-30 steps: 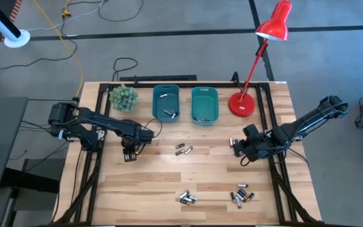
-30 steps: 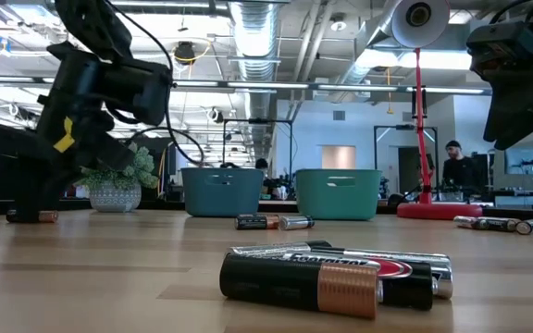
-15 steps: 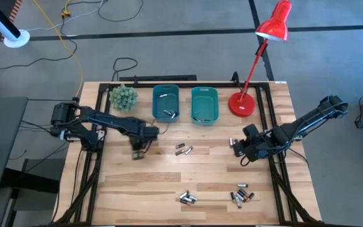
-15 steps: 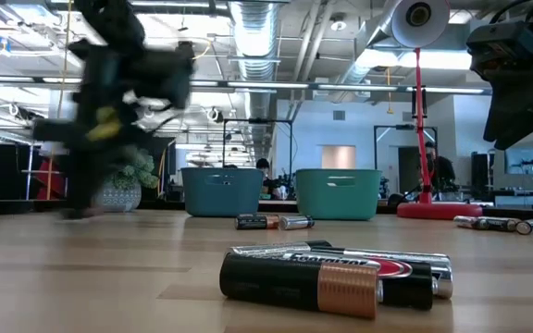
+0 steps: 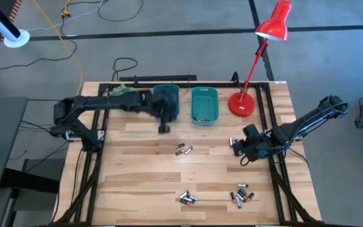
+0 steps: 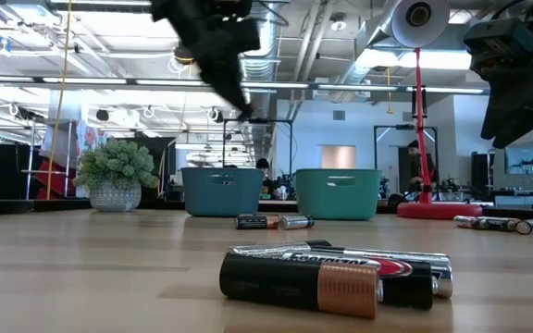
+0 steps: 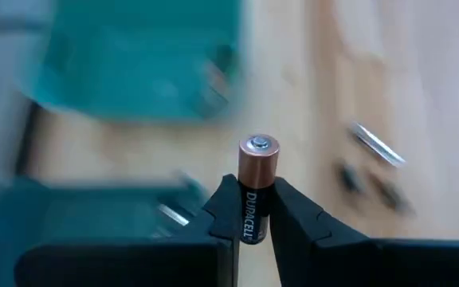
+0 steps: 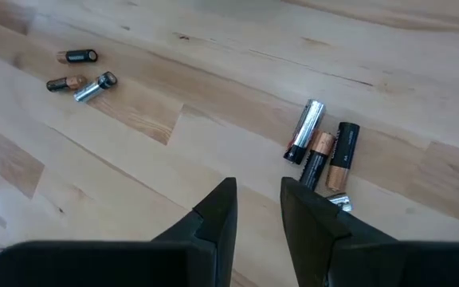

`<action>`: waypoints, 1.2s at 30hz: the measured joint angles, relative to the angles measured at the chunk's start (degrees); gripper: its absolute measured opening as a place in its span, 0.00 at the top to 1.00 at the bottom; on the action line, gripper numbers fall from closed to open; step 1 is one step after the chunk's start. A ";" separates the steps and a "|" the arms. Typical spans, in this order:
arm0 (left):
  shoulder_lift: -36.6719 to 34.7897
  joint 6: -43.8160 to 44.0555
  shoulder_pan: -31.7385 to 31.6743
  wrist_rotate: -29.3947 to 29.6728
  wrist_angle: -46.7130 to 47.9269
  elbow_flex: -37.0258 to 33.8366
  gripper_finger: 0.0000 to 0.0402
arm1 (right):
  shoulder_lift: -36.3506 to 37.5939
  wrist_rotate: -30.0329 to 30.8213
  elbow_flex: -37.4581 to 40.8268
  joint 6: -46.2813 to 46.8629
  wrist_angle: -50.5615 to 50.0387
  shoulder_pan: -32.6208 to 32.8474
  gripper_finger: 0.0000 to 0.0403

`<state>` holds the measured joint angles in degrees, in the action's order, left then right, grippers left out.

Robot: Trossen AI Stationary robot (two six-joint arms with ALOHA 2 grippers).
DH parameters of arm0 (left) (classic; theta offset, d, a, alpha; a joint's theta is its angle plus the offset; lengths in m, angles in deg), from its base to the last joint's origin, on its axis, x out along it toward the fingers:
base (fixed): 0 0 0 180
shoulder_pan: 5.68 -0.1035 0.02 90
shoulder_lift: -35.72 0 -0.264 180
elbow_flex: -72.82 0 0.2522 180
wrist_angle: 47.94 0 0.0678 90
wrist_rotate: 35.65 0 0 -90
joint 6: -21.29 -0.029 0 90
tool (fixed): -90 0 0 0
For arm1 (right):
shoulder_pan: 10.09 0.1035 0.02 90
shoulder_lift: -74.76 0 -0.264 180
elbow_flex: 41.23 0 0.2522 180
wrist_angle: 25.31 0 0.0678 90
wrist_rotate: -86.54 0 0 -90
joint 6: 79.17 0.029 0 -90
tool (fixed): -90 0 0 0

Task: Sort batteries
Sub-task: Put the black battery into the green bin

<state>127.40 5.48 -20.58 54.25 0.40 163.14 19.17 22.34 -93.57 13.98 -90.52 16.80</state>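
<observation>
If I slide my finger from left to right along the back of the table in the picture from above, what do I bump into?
Left claw holding a battery → darker teal bin → lighter teal bin → red lamp.

Batteries in loose clusters on the table, plus one held cell.

A copper-topped black battery [image 7: 254,187] stands upright, pinched between the left gripper's fingers [image 7: 228,209], above the left teal bin. A small group of three [image 5: 183,150] lies mid-table, silver and dark. Near the front edge sit two more clusters: black, copper and silver cells [image 5: 188,198] at centre and a mixed dark, copper and silver bunch [image 5: 241,195] to the right. More lie in the left bin [image 5: 168,114].
</observation>
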 joint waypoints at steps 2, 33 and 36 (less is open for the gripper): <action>2.83 -3.80 -2.23 -0.02 -2.23 4.01 0.91 | 0.00 0.00 0.00 1.29 -0.11 0.00 0.71; 50.82 2.91 -9.48 -6.91 12.39 56.28 0.62 | 0.00 0.00 0.00 10.51 -1.07 -0.04 0.71; 50.82 3.11 -9.46 -6.67 12.43 56.28 0.56 | 0.00 0.00 0.00 10.51 -1.74 -0.04 0.71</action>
<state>178.22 8.58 -30.04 47.58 12.83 219.42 19.17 22.34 -93.57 24.49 -92.26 16.76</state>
